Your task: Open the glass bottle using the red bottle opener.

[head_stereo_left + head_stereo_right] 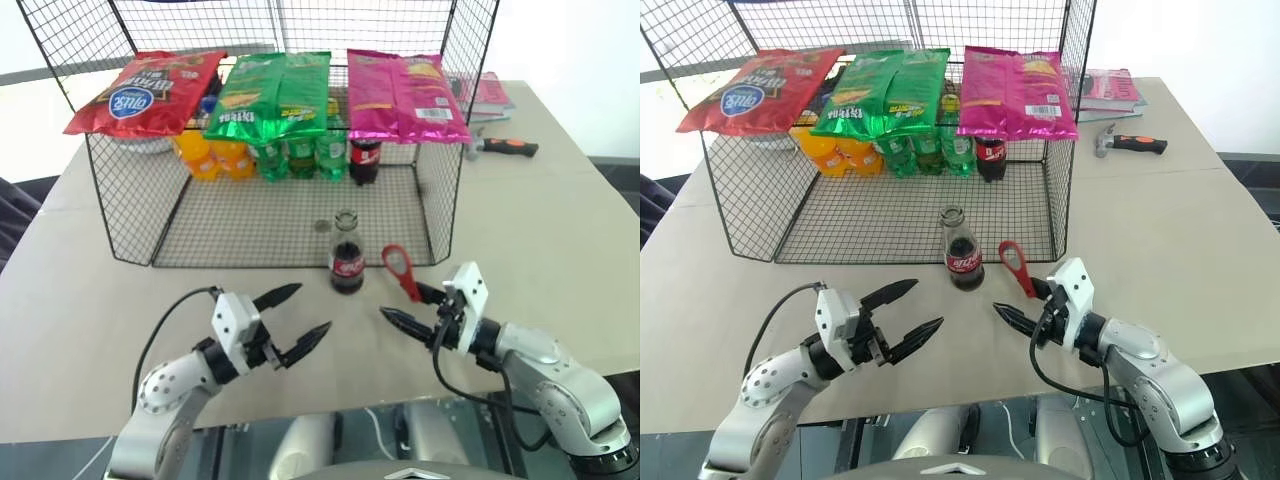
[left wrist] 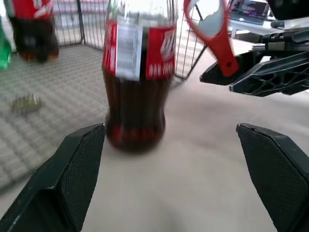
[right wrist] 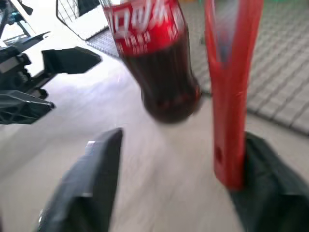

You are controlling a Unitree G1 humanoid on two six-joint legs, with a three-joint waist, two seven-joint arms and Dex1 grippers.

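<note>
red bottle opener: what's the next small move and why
Probably lower the right hand and let the flat red bottle opener settle on the table: the small glass cola bottle looks uncapped, and the opener only leans on one finger of the open hand.

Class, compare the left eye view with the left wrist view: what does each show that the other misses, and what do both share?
Left eye view alone: the snack bags lying on top of the wire cage, the hammer, and the glass bottle's uncapped mouth. Left wrist view alone: the left gripper seen from behind its spread fingers, with the bottle's base close up. Both: the glass bottle standing upright on the table, and the red bottle opener against one finger of the open right gripper.
</note>
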